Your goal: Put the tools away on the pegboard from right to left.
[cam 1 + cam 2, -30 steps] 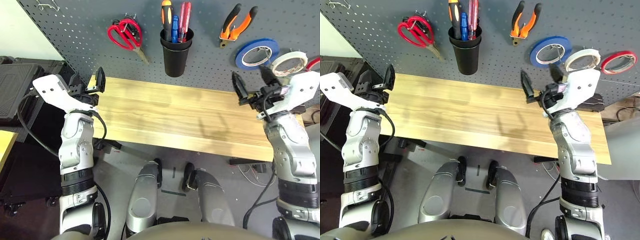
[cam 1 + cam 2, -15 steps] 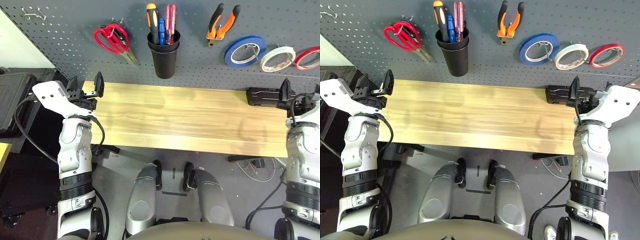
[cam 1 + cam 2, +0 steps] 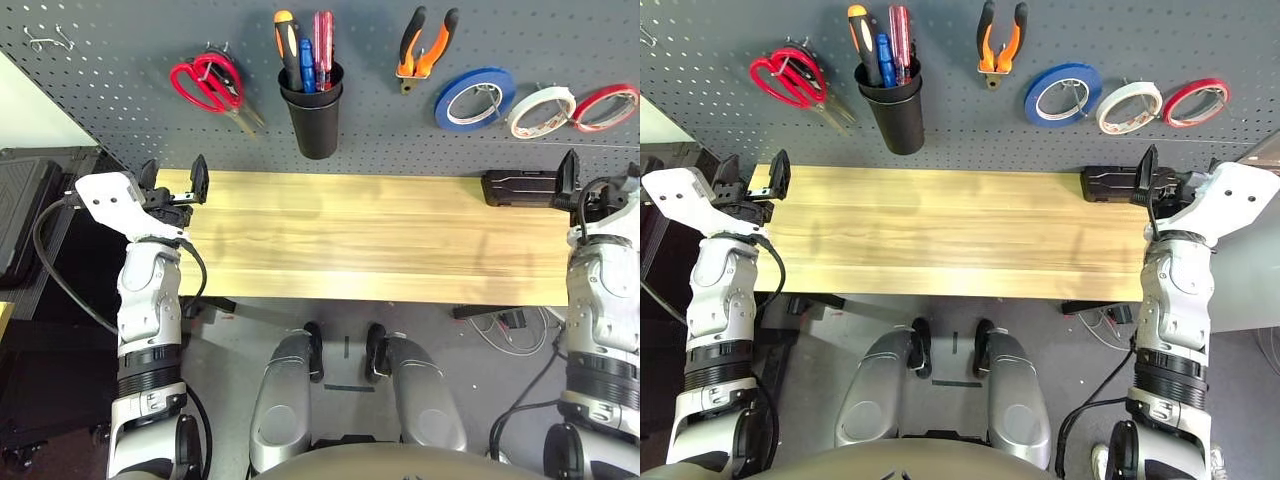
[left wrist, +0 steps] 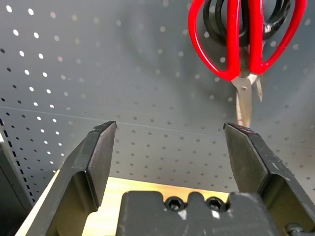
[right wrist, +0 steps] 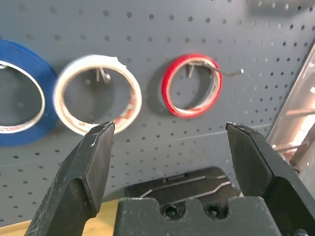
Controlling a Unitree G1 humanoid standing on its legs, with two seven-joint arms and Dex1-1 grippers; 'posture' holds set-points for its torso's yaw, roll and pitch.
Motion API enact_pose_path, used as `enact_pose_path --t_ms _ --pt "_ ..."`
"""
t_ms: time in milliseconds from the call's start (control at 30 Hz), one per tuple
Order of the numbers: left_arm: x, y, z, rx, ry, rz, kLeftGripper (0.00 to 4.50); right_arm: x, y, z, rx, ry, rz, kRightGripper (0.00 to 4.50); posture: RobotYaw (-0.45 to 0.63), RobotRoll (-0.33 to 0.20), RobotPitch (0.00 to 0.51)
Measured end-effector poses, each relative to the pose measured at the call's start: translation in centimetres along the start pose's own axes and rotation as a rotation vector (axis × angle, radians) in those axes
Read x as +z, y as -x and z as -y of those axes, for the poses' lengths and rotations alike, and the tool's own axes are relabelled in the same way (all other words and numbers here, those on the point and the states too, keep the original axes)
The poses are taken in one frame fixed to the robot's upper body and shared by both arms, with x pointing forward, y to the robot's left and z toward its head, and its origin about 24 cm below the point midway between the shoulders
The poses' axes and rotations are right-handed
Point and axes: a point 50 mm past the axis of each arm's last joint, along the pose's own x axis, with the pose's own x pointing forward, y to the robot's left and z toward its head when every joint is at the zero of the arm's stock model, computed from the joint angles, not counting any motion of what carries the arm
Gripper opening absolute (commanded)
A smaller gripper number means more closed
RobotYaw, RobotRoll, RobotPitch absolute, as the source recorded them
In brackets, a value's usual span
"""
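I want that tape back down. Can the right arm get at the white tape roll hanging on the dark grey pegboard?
Probably yes: the open right gripper faces the white tape roll with nothing between.

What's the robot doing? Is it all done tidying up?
It looks finished. The red-handled scissors, orange-and-black pliers and white tape roll hang on the dark grey pegboard, and the orange-and-black screwdriver stands in the black cup. The left pincer and right pincer are open, holding nothing, at either end of the wooden table.
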Motion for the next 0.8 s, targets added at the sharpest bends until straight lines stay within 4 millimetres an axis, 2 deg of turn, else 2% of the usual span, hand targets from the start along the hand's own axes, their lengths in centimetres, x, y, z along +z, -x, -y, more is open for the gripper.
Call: enact_pose_path --t_ms 267,400,567,800 --pt "0.2 0.1 -0.2 0.007 -0.008 0.028 4.47 -0.3 -0.5 -0.5 -0.006 -0.022 0.002 4.50 0.06 0.000 0.187" --pt "0.0 0.7 -0.7 0.024 -0.013 0.027 4.47 -1.3 -0.4 -1.0 -0.002 -0.037 -0.023 4.50 0.08 0.000 0.176" --pt "-0.2 1.2 -0.9 0.029 -0.019 0.025 4.47 -1.5 -0.8 -1.8 0.017 -0.052 -0.019 4.50 0.10 0.000 0.151" --pt "-0.2 1.5 -1.0 0.029 -0.022 0.034 4.47 -1.9 -1.4 -2.2 0.017 -0.067 -0.017 4.50 0.11 0.000 0.139"
